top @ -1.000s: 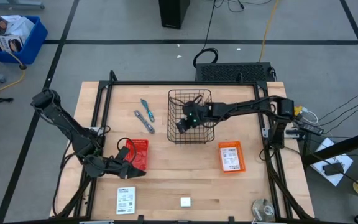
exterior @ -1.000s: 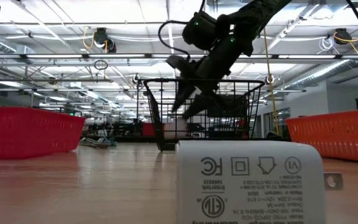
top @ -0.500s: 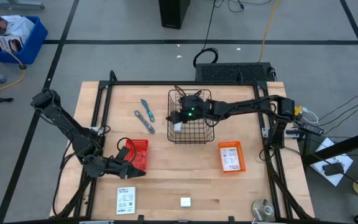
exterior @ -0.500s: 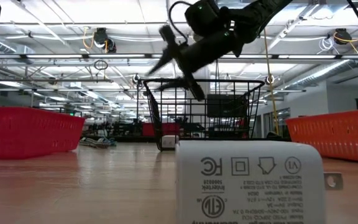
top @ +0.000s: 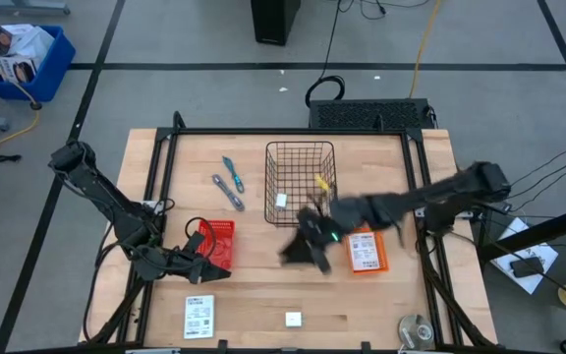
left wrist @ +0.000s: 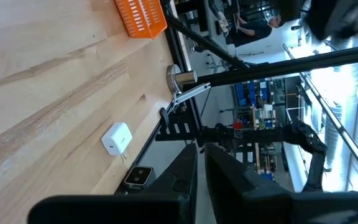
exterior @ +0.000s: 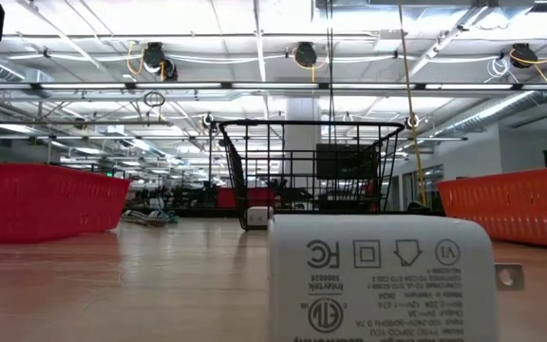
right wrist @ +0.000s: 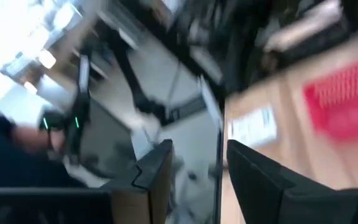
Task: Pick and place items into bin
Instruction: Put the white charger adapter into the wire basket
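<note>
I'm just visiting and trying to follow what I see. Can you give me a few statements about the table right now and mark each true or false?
1. A small white block lies inside the black wire basket. True.
2. The right claw is inside the basket. False: it is over the bare table in front of the basket, beside the orange tray.
3. The left claw sits near the red tray. True.
4. The two slim tools are in the basket. False: they lie on the table to its left.
5. The printed card lies in the red tray. False: it lies on the table near the front edge.

Pale matt wood table, black wire basket, red plastic tray.
</note>
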